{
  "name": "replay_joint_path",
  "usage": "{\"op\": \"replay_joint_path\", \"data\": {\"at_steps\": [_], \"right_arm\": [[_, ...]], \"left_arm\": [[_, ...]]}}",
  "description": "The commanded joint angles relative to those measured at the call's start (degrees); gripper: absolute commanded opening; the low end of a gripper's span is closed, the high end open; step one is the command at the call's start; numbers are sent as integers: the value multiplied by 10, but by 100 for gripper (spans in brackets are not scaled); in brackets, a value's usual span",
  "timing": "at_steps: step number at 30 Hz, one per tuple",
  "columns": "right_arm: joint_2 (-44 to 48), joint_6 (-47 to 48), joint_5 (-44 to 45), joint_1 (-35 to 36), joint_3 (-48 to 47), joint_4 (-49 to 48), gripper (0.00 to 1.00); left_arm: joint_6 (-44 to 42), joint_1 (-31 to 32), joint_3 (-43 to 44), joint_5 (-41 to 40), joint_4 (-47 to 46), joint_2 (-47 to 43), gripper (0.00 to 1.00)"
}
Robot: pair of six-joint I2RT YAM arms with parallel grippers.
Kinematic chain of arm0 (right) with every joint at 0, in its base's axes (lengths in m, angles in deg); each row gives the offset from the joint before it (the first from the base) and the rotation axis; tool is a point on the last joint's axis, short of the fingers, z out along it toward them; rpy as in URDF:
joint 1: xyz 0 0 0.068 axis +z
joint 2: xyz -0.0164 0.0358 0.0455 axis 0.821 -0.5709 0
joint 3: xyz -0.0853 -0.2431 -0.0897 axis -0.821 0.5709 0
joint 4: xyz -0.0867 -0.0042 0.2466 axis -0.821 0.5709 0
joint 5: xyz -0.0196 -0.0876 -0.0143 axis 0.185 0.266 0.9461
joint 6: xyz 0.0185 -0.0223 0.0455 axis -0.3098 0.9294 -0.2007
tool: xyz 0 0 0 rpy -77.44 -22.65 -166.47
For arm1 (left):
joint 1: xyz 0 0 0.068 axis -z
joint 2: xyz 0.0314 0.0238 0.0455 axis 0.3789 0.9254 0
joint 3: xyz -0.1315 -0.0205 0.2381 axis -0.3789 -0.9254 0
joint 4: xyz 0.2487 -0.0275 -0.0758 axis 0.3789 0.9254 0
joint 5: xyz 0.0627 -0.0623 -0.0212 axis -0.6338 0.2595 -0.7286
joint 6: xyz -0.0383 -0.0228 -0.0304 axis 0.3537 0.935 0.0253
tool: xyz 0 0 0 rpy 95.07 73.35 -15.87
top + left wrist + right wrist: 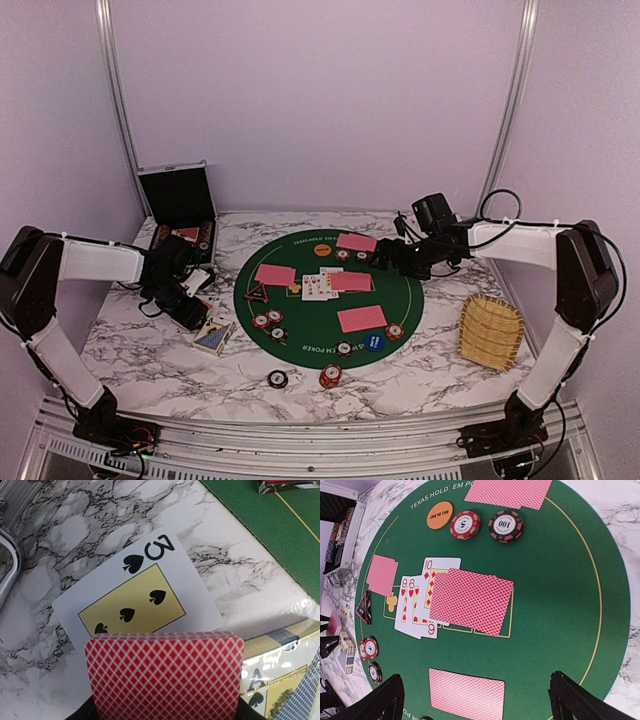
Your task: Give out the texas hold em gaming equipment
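Observation:
My left gripper (190,295) is over the marble left of the green mat (410,290), shut on a red-backed deck (165,675). A face-up three of spades (140,590) juts out beyond the deck. My right gripper (385,260) is open and empty above the mat, its gap (477,705) over a red-backed card (466,692). Several more red-backed cards (471,601) and face-up cards (415,605) lie on the mat, with an orange button (440,515), chips (465,524) and a dark triangular marker (364,607). Two chips (331,376) lie off the mat in front.
A black case (180,205) stands open at the back left. A card box (213,337) lies on the marble by the left gripper and also shows in the left wrist view (280,680). A wicker tray (491,332) sits at the right.

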Motion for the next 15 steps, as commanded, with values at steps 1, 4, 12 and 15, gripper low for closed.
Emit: {"op": "replay_joint_path", "data": {"at_steps": [1, 4, 12, 15], "right_arm": [[23, -5, 11, 6, 3, -1, 99], [22, -6, 12, 7, 4, -1, 99], [23, -5, 12, 7, -2, 3, 99], [26, -5, 14, 7, -2, 4, 99]], "left_arm": [[15, 7, -2, 24, -4, 7, 0], [16, 7, -1, 29, -4, 9, 0], [27, 4, -1, 13, -7, 20, 12], [27, 2, 2, 13, -8, 24, 15]]}}
